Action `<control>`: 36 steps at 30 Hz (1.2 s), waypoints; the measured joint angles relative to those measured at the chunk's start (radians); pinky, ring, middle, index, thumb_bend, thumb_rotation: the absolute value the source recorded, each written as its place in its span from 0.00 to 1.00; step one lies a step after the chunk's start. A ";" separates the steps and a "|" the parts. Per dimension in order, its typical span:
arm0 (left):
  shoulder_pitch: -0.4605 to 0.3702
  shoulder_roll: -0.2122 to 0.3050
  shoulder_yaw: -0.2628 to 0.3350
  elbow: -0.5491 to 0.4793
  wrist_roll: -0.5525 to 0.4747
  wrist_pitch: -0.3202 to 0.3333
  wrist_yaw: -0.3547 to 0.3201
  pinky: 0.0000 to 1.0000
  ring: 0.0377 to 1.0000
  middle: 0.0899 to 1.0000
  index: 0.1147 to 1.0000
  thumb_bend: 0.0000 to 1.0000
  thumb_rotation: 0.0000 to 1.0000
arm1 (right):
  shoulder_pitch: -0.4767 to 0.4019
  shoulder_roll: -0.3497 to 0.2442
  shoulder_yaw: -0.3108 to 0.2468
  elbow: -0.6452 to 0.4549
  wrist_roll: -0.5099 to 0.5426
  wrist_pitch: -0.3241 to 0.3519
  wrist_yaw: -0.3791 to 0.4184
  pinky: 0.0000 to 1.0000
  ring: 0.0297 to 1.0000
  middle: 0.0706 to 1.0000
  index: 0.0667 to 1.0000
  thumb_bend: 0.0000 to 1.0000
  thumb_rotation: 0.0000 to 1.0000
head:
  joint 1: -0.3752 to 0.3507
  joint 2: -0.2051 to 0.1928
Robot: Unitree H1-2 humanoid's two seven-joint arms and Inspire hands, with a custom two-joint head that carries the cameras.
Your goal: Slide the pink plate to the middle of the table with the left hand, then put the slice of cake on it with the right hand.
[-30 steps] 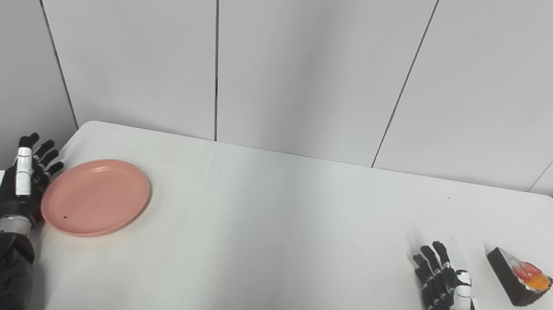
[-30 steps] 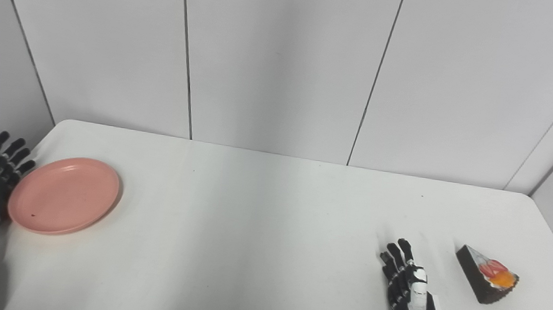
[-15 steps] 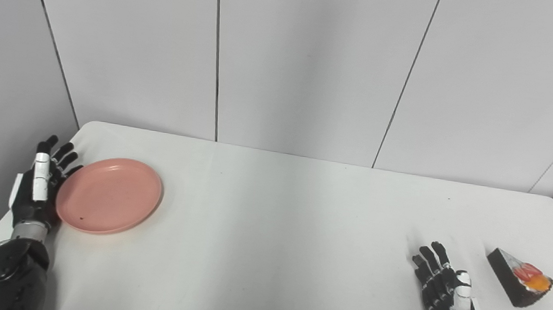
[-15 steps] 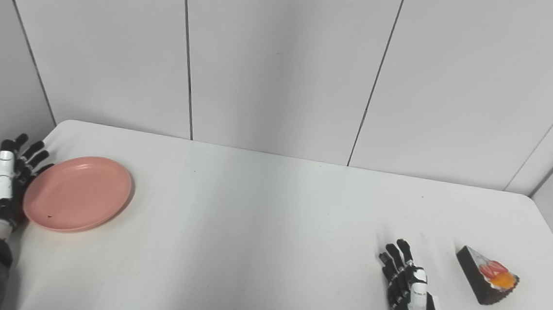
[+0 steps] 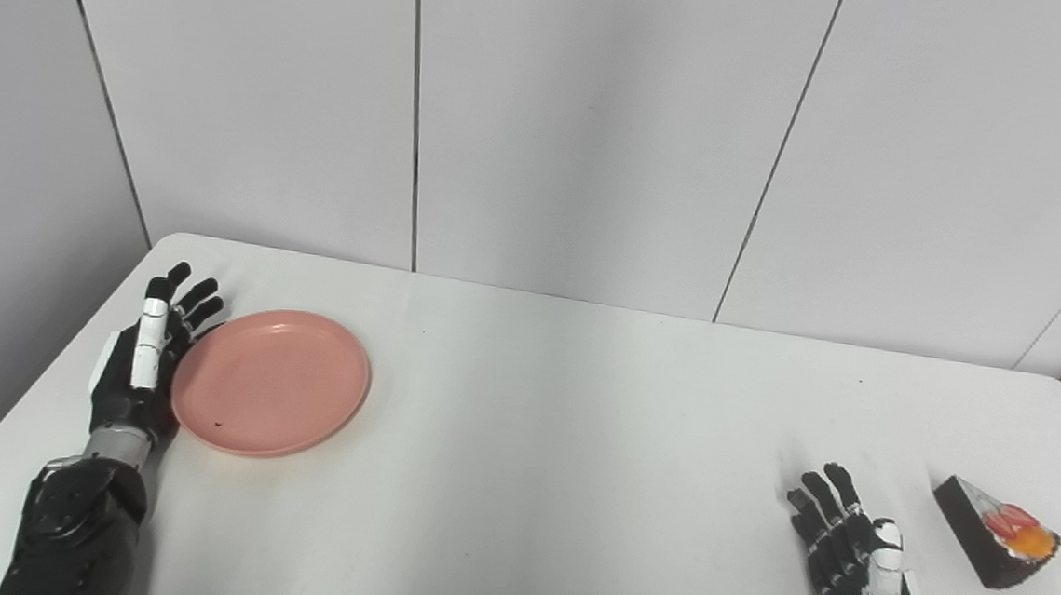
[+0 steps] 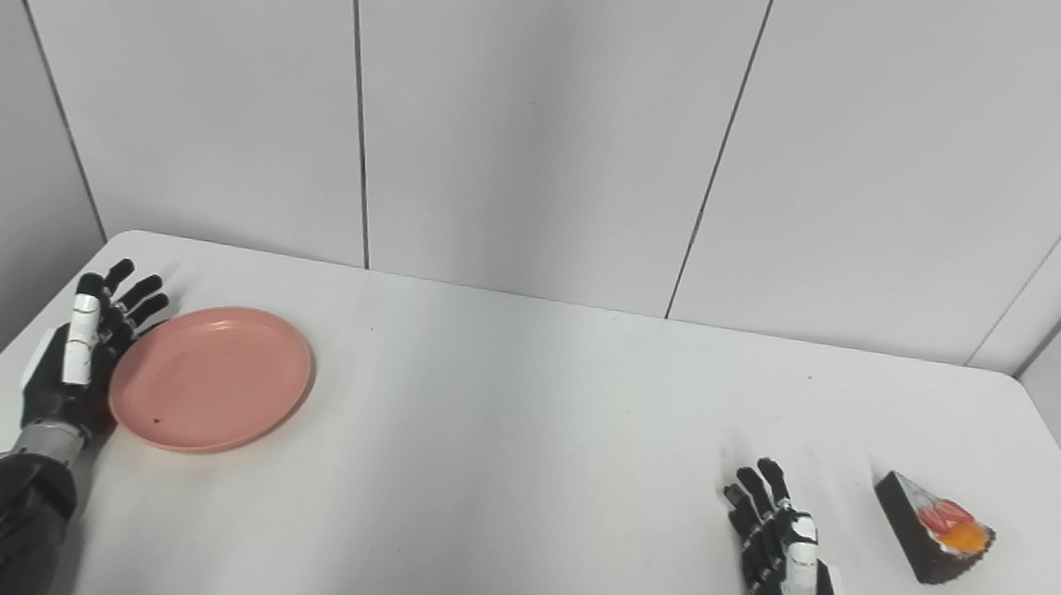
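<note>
Left eye view: the left robot hand (image 5: 145, 366), fingers spread and holding nothing, presses edge-on against the pink plate (image 5: 271, 382) on the white worktop (image 5: 541, 410), left of centre.

Right eye view: the right robot hand (image 6: 779, 544) rests released, beside the cake slice (image 6: 936, 539).

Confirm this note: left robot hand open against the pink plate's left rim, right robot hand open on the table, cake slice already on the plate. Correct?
One error: the cake slice is not on the pink plate. The left eye view shows it on the table at far right, beside the right robot hand. The left robot hand is as noted.
</note>
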 measured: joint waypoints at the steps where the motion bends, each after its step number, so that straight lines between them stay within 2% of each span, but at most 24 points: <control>1: -0.001 -0.003 -0.003 0.000 0.001 0.000 0.001 0.80 0.89 0.87 0.90 0.90 0.91 | 0.000 0.000 0.000 0.000 -0.002 0.000 0.000 0.96 0.90 0.91 0.93 0.79 1.00 | 0.000 0.000; 7: -0.014 -0.025 -0.019 0.000 0.018 -0.001 0.000 0.80 0.90 0.89 0.91 0.92 0.90 | 0.000 0.001 0.003 0.000 -0.004 0.000 -0.001 0.96 0.90 0.91 0.92 0.78 1.00 | -0.008 0.002; 17: -0.043 -0.077 -0.071 0.002 0.055 0.000 0.000 0.76 0.87 0.86 0.91 0.88 0.92 | 0.000 0.005 0.007 0.000 -0.016 0.000 -0.004 0.94 0.89 0.91 0.91 0.78 1.00 | -0.025 0.005; 21: -0.050 -0.096 -0.091 0.003 0.065 0.000 -0.004 0.78 0.88 0.87 0.92 0.86 0.92 | -0.001 0.009 0.007 0.000 -0.017 0.000 -0.008 0.94 0.89 0.91 0.91 0.78 1.00 | -0.029 0.005; 26: -0.060 -0.117 -0.120 0.012 0.098 -0.001 -0.001 0.75 0.86 0.83 0.90 0.85 0.91 | -0.002 0.014 0.010 0.000 -0.016 0.000 -0.008 0.96 0.90 0.92 0.92 0.78 1.00 | -0.032 0.005; 36: -0.044 -0.221 -0.114 -0.067 0.107 0.046 0.057 0.77 0.86 0.84 0.88 0.85 0.87 | -0.010 0.022 0.013 0.004 -0.016 0.000 -0.010 0.96 0.89 0.91 0.91 0.78 1.00 | -0.052 0.006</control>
